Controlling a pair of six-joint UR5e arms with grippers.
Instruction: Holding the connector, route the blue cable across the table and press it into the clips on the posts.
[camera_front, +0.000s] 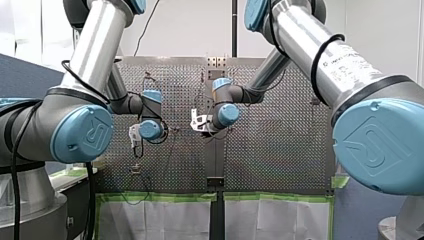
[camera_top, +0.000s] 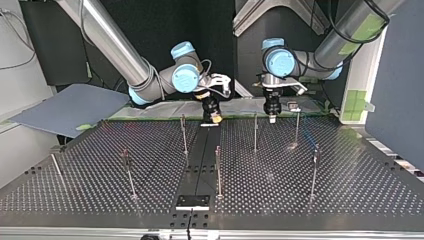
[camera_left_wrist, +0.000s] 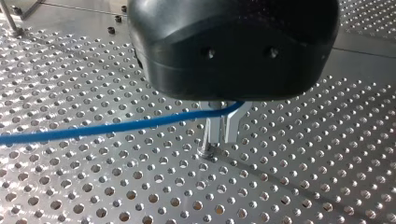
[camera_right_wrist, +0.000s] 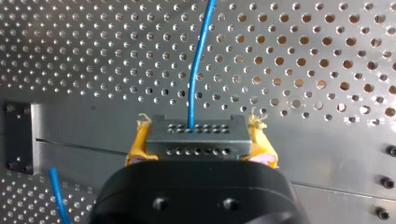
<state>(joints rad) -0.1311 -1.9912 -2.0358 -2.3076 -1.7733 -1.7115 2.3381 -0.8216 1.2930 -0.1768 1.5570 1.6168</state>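
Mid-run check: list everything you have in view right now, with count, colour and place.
blue cable: one, blue, leaves the connector and passes under my left end effector.
connector: one, dark grey, between the yellow pads of my right end effector.
posts: at least six, thin metal, standing across the table.
table: one, silver, perforated.
board: one, grey-blue, beside the table at the top view's left.
green tape: strips, along the table's edge in the front view.
arms: two, silver with blue caps, my left arm, my right arm.
end effectors: two, black, over the table's far side in the top view.
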